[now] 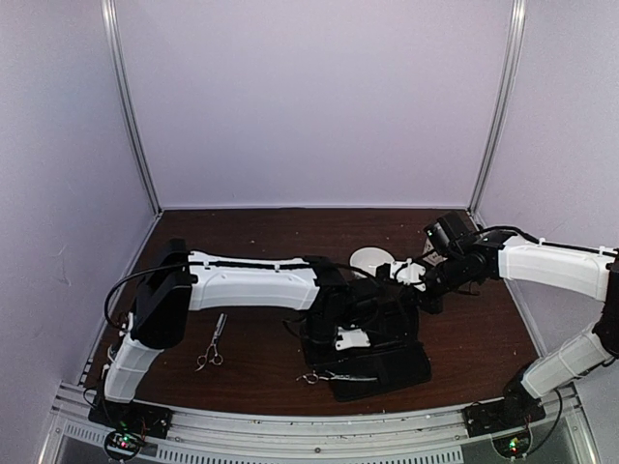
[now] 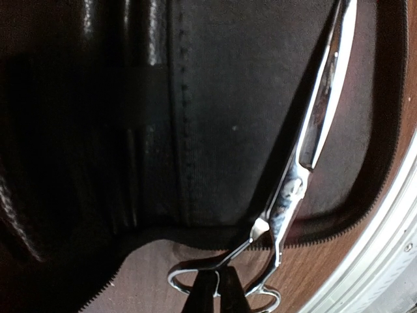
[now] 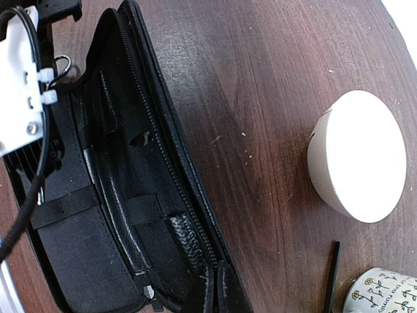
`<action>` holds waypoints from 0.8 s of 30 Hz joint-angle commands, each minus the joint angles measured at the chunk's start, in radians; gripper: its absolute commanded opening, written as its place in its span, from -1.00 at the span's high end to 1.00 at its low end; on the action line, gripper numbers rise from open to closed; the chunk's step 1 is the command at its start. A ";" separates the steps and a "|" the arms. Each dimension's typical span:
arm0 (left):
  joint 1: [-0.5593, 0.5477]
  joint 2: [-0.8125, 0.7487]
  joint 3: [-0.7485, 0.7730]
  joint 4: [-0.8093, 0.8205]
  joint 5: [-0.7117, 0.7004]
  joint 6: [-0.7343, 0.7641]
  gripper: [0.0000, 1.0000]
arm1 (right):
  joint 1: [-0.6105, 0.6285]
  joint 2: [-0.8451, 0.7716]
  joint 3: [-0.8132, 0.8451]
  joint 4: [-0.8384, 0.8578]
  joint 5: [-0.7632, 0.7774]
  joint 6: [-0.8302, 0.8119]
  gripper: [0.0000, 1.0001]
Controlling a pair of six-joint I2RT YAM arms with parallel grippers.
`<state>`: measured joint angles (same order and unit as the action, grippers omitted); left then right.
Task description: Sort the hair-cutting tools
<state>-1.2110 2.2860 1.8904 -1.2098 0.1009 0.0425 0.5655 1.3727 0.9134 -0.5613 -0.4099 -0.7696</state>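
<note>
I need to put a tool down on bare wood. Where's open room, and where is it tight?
Free: the back strip of table between the rear wall and left arm; the near-right wood between black case and right arm. Narrower: beside the loose scissors. Crowded: centre, around the case, cased scissors, white bowl and right gripper.

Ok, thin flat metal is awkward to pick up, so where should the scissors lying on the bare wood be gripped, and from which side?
Probably at the narrow neck between rings and blades of the scissors, coming straight down from above with the jaws across it. They lie flat on the table, blades apparently together, rings toward the near edge, so no side gets underneath.
</note>
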 commanded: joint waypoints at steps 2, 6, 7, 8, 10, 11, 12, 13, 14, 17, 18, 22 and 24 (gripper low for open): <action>-0.001 0.046 0.077 -0.028 0.000 -0.048 1.00 | 0.008 -0.014 -0.011 0.003 -0.035 0.023 1.00; -0.001 0.076 0.136 -0.032 0.034 -0.087 1.00 | 0.008 -0.013 -0.013 0.003 -0.036 0.028 1.00; -0.001 0.081 0.149 -0.033 0.036 -0.101 1.00 | 0.008 -0.015 -0.013 0.001 -0.036 0.029 1.00; -0.001 0.087 0.163 -0.032 0.040 -0.113 1.00 | 0.008 -0.015 -0.013 0.002 -0.036 0.030 1.00; -0.001 0.093 0.183 -0.030 0.057 -0.133 1.00 | 0.008 -0.015 -0.014 0.004 -0.038 0.033 1.00; -0.002 0.095 0.188 -0.020 0.072 -0.139 1.00 | 0.008 -0.015 -0.015 0.003 -0.040 0.034 1.00; -0.004 0.096 0.189 -0.010 0.088 -0.142 1.00 | 0.008 -0.014 -0.015 0.002 -0.042 0.035 1.00; -0.006 0.098 0.191 0.003 0.102 -0.148 1.00 | 0.008 -0.013 -0.013 0.002 -0.043 0.036 1.00; -0.008 0.102 0.192 0.014 0.115 -0.154 1.00 | 0.008 -0.011 -0.013 0.001 -0.044 0.036 1.00; -0.019 0.128 0.219 0.034 0.140 -0.175 1.00 | 0.008 -0.010 -0.012 -0.002 -0.044 0.038 1.00; -0.024 0.134 0.228 0.040 0.142 -0.181 1.00 | 0.007 -0.010 -0.013 -0.002 -0.044 0.038 1.00; -0.034 0.151 0.247 0.079 0.151 -0.216 1.00 | 0.006 -0.014 -0.012 -0.006 -0.050 0.041 1.00; -0.036 0.152 0.246 0.111 0.157 -0.248 1.00 | 0.007 -0.016 -0.010 -0.008 -0.053 0.044 1.00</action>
<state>-1.2331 2.4168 2.1059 -1.1862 0.2146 -0.1410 0.5655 1.3724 0.9112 -0.5598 -0.4263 -0.7506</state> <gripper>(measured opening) 0.038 0.007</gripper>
